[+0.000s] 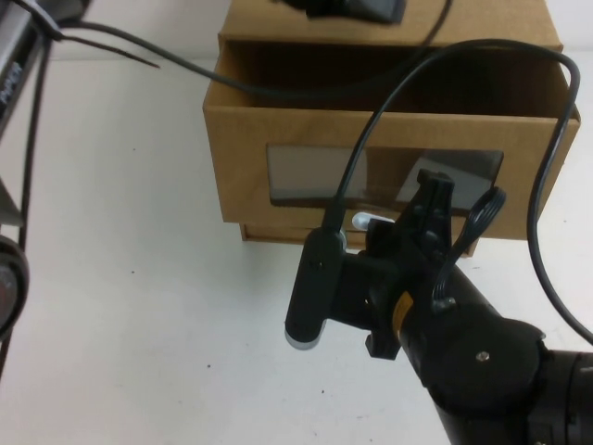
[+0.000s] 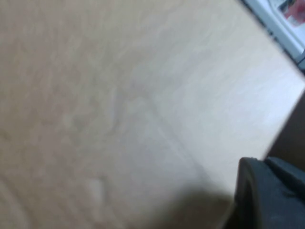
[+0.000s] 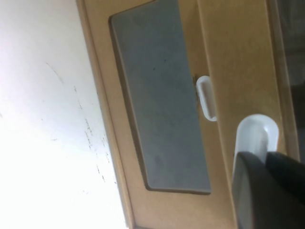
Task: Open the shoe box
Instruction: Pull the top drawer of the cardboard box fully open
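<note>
The right gripper [image 3: 257,136] sits low over the white counter [image 1: 139,315] at the near face of the shoe box [image 1: 246,162]. Its jaws are closed on the white pull of the partly open drawer, the tip just beside the other small white pull [image 3: 206,98] next to the dark window [image 1: 306,171]. Behind that face the drawer [image 1: 556,167] stands partly out of its cardboard sleeve [image 1: 491,23]. The left gripper [image 2: 269,195] hangs close over a blurred tan surface, and I cannot tell how its jaws stand.

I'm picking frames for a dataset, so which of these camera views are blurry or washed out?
Left wrist view: fully blurred, the left gripper a dark smear over a tan surface. Right wrist view: table blown out white, shoe box fairly clear. High view: evenly lit, right gripper shut at the box front.
</note>
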Motion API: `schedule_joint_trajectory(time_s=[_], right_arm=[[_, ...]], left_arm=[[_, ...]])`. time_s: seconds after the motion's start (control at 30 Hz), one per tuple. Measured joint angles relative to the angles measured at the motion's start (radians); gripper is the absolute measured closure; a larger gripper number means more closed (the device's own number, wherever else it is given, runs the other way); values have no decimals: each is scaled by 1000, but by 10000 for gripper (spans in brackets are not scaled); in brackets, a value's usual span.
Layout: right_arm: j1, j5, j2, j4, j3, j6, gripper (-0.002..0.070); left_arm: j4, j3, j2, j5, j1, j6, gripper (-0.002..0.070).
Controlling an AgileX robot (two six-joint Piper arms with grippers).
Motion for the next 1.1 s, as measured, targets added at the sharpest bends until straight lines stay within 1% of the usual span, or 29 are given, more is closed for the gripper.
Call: schedule_joint_trajectory(time_s=[0.27, 0.53, 0.7, 0.83, 1.1], right_arm=[[11, 11, 0, 20, 7, 0, 676], [103, 112, -8, 45, 7, -20, 676], [147, 142, -19, 116, 7, -67, 676], [201, 196, -49, 136, 9, -77, 676], [360, 300, -144, 186, 69, -77, 676]], left_arm=[[-48, 23, 35, -5, 10, 7, 680], [-65, 23, 43, -14, 16, 7, 680], [-65, 23, 43, -14, 16, 7, 680], [-73, 23, 44, -14, 19, 7, 680], [-114, 23, 49, -16, 48, 14, 680]])
